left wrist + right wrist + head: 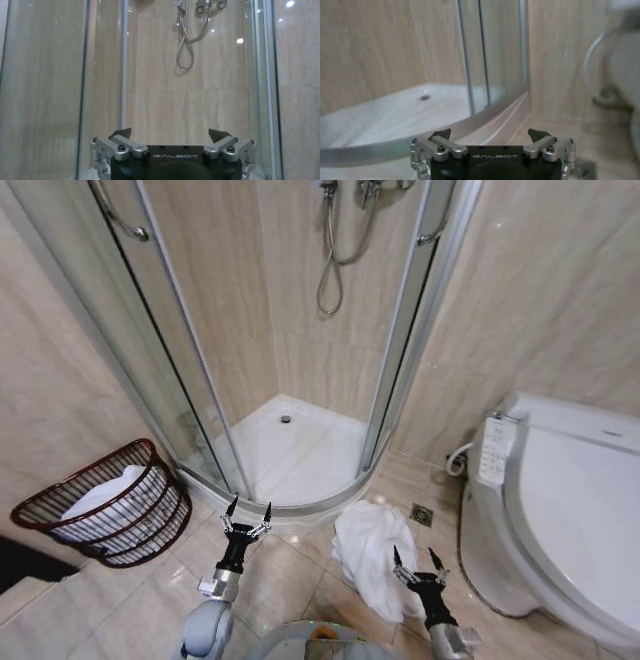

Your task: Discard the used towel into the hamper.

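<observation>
On the floor tiles before the shower tray, right of centre, lies the towel (pixel 372 558), crumpled, its length running near to far. Right gripper (pixel 420 564) hovers just beside its near right edge, jaws spread, empty; judged the nearer arm. Left gripper (pixel 247 514), jaws spread, sits left, towards the hamper (pixel 105 505) against the left wall.

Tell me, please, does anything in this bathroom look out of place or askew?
Yes. A crumpled white towel lies on the beige tiled floor between the shower's curved threshold and the white toilet. The dark reddish-brown wire hamper by the left wall sits tilted and already holds white cloth. Both grippers, left and right, hover open.
</observation>
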{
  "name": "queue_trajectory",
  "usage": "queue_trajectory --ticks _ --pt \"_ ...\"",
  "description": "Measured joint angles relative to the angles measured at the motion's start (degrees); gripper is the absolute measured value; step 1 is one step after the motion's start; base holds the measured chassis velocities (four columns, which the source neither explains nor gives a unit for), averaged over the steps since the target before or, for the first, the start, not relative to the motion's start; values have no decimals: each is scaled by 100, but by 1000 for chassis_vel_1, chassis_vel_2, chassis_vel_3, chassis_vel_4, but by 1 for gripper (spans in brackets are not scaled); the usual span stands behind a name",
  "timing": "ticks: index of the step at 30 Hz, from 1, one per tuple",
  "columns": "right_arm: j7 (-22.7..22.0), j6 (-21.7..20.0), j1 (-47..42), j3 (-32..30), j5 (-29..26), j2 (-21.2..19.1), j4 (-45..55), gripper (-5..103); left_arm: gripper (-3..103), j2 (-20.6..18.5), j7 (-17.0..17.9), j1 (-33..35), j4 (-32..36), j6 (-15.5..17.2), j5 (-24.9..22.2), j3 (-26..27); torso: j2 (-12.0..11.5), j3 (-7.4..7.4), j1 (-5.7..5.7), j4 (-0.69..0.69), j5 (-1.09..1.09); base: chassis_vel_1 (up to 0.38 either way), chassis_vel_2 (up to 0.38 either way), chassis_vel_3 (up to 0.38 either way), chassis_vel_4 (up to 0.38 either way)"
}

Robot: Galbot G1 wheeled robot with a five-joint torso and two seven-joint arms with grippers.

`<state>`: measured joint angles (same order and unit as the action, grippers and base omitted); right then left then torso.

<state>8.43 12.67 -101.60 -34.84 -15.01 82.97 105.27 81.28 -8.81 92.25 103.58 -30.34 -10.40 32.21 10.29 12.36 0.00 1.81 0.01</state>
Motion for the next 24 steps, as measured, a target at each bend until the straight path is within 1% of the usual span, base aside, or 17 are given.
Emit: queue_trajectory --ticks 1,2,3,4,5,6,7,9,10,12,13,14,16,18,21,22,24 --pt "100 -213 90 -13 -95 -14 -31 100 100 -10 2 3 -2 -3 -3 5 0 0 0 0 0 0 0 0 0" --pt "196 -513 187 -30 -175 -29 -42 100 100 -11 2 9 -4 -4 -3 7 0 0 0 0 0 0 0 0 0" --pt "196 -513 187 -30 -175 -29 -42 100 100 -11 2 9 -4 -4 -3 7 0 0 0 0 0 0 0 0 0" --pt "232 -784 251 -35 -229 -32 -31 100 100 -12 3 11 -5 -4 -3 10 1 0 0 0 -1 0 0 0 0" --pt "236 -1139 311 -34 -296 -28 16 100 100 -10 3 13 -5 -5 -3 13 1 0 0 -1 0 0 0 0 0" --pt "236 -1139 311 -34 -296 -28 16 100 100 -10 3 13 -5 -5 -3 13 1 0 0 -1 0 0 0 0 0" --pt "240 -1529 399 -28 -389 -23 83 100 100 -7 3 16 -5 -1 -3 14 1 0 0 0 -1 0 0 0 0" --pt "384 -1979 602 -39 -364 -16 91 100 100 -6 4 12 2 17 4 16 2 1 0 -1 -2 0 0 0 0" --pt "384 -1979 602 -39 -364 -16 91 100 100 -6 4 12 2 17 4 16 2 1 0 -1 -2 0 0 0 0" --pt "646 -2283 883 -61 -236 -22 -27 100 100 -2 3 -1 11 37 11 22 2 1 0 0 -1 0 0 0 0" --pt "680 -2434 983 -61 -218 -26 -81 100 100 0 2 -2 17 41 14 22 1 1 0 0 -1 0 0 0 0" --pt "680 -2434 983 -61 -218 -26 -81 100 100 0 2 -2 17 41 14 22 1 1 0 0 -1 0 0 0 0" --pt "690 -2732 1248 -48 -194 -43 -288 100 100 8 1 -1 32 46 16 23 2 1 0 1 -1 0 0 0 0" --pt "668 -2771 1379 -36 -120 -38 -450 100 100 9 0 -1 32 45 16 23 2 1 0 0 -1 0 0 0 0" --pt "499 -2854 1716 10 66 -20 -898 100 100 10 -1 -10 4 33 16 25 2 1 0 0 -1 0 0 0 0" --pt "499 -2854 1716 10 66 -20 -898 100 100 10 -1 -10 4 33 16 25 2 1 0 0 -1 0 0 0 0" --pt "488 -2983 1893 32 121 -9 -1104 100 100 9 -1 -12 -6 30 15 26 2 1 0 0 0 0 0 0 0"
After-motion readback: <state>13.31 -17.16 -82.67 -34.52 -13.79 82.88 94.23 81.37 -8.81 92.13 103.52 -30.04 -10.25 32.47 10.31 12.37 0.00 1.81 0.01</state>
